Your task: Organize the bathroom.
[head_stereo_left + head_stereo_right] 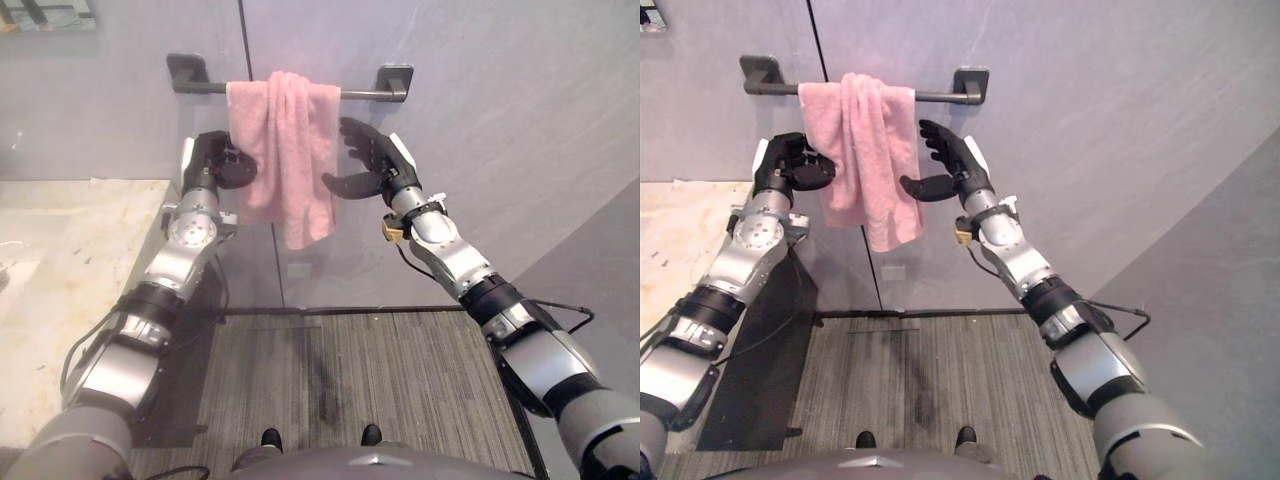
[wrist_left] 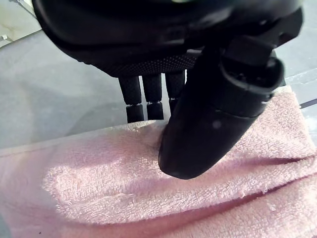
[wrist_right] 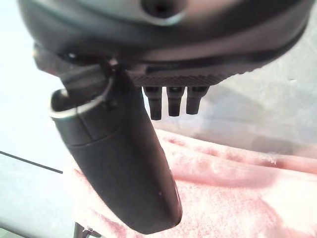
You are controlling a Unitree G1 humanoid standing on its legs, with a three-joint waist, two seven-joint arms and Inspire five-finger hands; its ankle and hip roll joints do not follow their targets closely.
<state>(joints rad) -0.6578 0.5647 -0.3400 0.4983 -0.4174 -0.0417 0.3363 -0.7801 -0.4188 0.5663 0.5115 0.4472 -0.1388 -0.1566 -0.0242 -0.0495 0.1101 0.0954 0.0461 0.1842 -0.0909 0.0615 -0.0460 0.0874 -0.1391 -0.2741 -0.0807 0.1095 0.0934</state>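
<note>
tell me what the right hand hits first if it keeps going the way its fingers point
Most likely the pink towel on the dark towel bar: the open right hand sits beside its edge. Depth is unclear, so it might meet the grey wall instead.

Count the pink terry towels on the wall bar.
1: a pink terry towel draped over the dark metal wall bar, bunched, between the left hand and right hand. Folds could hide another.
</note>
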